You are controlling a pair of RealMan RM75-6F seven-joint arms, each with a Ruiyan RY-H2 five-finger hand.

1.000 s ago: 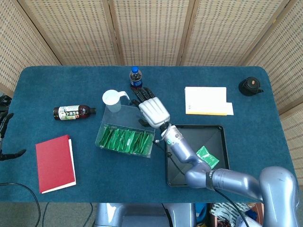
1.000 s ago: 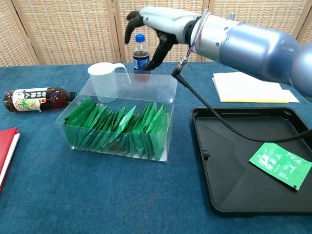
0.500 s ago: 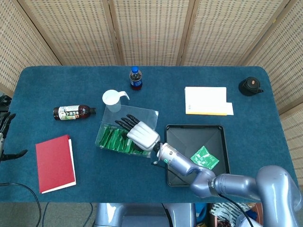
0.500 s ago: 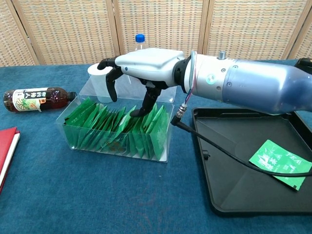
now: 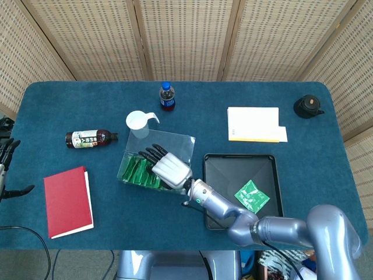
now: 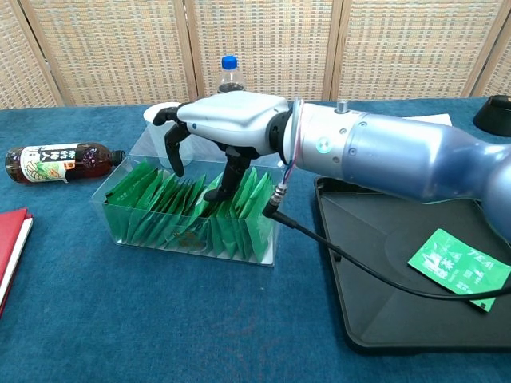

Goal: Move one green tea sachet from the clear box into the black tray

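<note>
Mostly upright green tea sachets (image 6: 192, 209), packed in clear box (image 6: 263, 239).

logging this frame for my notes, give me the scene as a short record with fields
right hand: over the clear box, fingers spread and pointing down among the sachets, none held
left hand: at the table's left edge, holding nothing
black tray: right of the box, one green sachet lying flat in it
other items: red book, lying bottle, upright bottle, white cup, notepad
</note>
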